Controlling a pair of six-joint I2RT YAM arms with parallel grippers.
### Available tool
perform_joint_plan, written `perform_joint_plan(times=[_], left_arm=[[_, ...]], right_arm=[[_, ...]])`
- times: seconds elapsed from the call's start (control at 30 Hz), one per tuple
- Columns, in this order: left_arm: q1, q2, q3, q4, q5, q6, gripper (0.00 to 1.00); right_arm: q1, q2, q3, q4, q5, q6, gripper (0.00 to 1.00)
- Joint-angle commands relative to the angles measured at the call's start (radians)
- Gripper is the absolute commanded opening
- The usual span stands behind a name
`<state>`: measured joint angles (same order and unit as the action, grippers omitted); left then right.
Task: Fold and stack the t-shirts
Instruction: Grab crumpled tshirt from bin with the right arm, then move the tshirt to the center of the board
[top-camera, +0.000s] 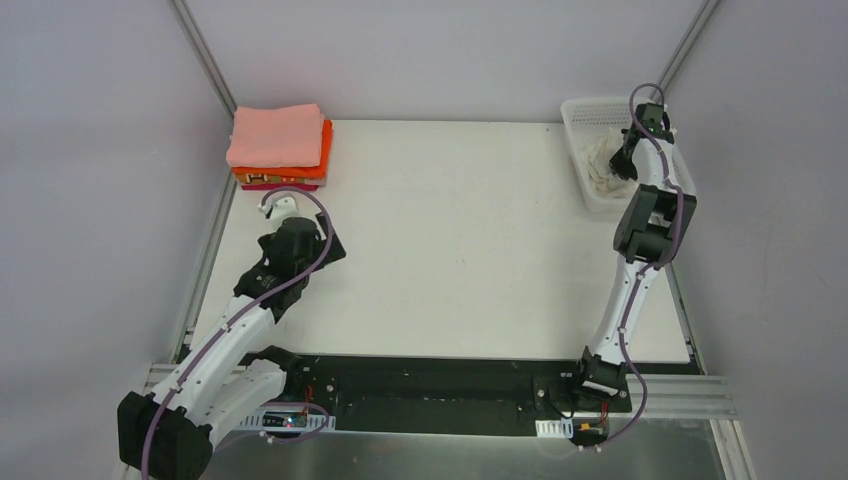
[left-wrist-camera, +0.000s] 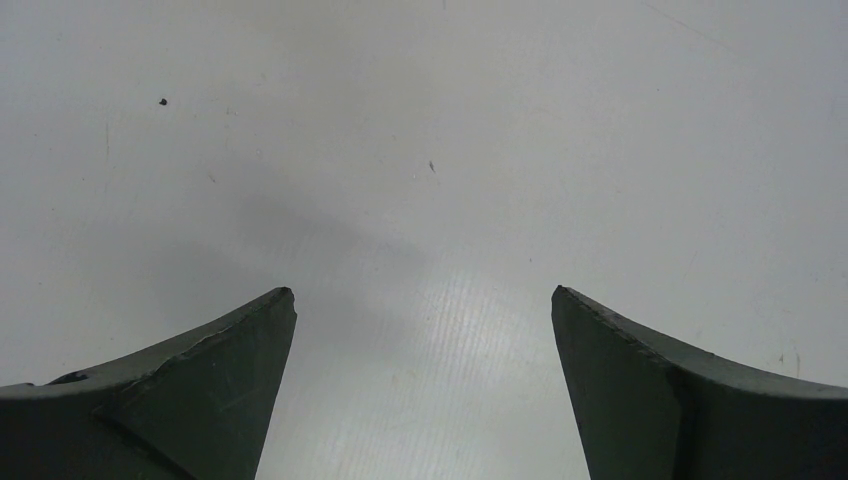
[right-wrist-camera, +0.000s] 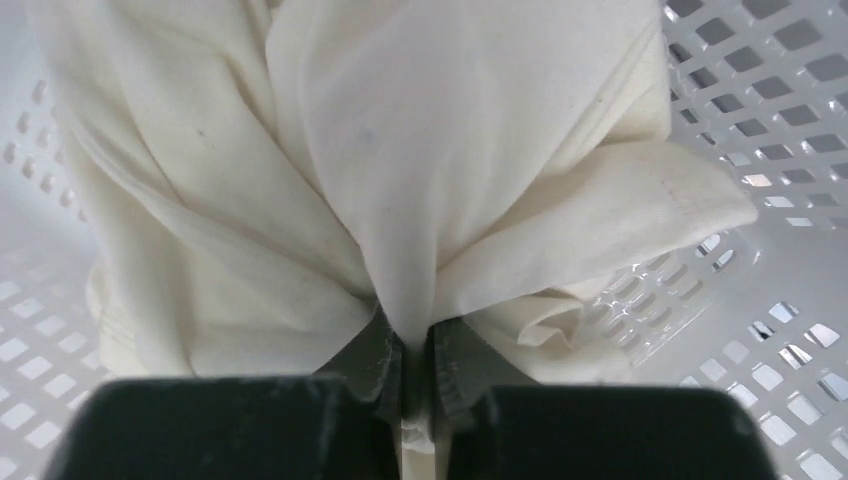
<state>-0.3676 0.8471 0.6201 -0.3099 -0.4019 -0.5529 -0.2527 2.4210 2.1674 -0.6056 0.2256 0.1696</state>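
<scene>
A folded stack sits at the table's back left: the salmon-pink t-shirt (top-camera: 275, 135) on top, the bright orange one (top-camera: 318, 160) under it, a magenta edge (top-camera: 285, 186) at the bottom. The cream-white t-shirt (top-camera: 602, 160) lies crumpled in the white lattice basket (top-camera: 585, 112) at the back right. My right gripper (top-camera: 622, 160) reaches into the basket and is shut on a fold of the cream-white t-shirt (right-wrist-camera: 400, 150), pinched between its jaws (right-wrist-camera: 417, 345). My left gripper (top-camera: 272, 206) is open and empty over bare table (left-wrist-camera: 424, 290), just in front of the stack.
The basket's lattice walls (right-wrist-camera: 770, 120) surround the white shirt closely. Metal frame posts (top-camera: 205, 45) rise at the back corners. A black strip (top-camera: 430, 375) runs along the near edge between the arm bases.
</scene>
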Motion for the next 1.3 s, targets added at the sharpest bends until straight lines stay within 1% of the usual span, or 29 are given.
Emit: perform_joint_plan(times=[0.0,0.23,0.27,0.47,0.6,0.77,0.9,1.03,1.17,1.27], left_arm=[[-0.007,-0.048,0.029,0.026,-0.005,0.016,1.0],[-0.007,-0.163,-0.006,0.022,0.006,0.011,1.0],[-0.007,-0.18,-0.011,0.02,0.009,0.011,1.0],[-0.007,-0.252,-0.025,0.001,0.031,0.004,1.0],[-0.007,-0.263,-0.028,-0.012,0.045,-0.004,1.0],[-0.007,-0.261,-0.026,-0.021,0.06,-0.009,1.0],[-0.008,-0.257,-0.025,-0.025,0.081,-0.017,1.0],[-0.007,-0.256,-0.029,-0.032,0.092,-0.021,1.0],[-0.007,-0.262,-0.026,-0.053,0.098,-0.032,1.0],[-0.007,-0.272,-0.029,-0.06,0.098,-0.054,1.0]], right_arm=[[-0.017,-0.1,0.008,0.011,-0.135,0.024,0.0],[-0.017,-0.298,-0.038,0.066,-0.216,0.027,0.0],[-0.017,-0.326,-0.044,0.074,-0.254,0.031,0.0],[-0.012,-0.499,-0.057,0.095,-0.341,0.076,0.0],[0.035,-0.616,-0.031,0.067,-0.355,0.051,0.0],[0.174,-0.756,-0.006,0.03,-0.335,0.008,0.0],[0.325,-0.846,-0.018,0.037,-0.319,-0.013,0.0],[0.477,-0.899,-0.016,0.037,-0.316,-0.008,0.0],[0.607,-0.92,-0.027,0.03,-0.367,0.015,0.0],[0.693,-0.942,-0.107,0.055,-0.383,0.046,0.0]])
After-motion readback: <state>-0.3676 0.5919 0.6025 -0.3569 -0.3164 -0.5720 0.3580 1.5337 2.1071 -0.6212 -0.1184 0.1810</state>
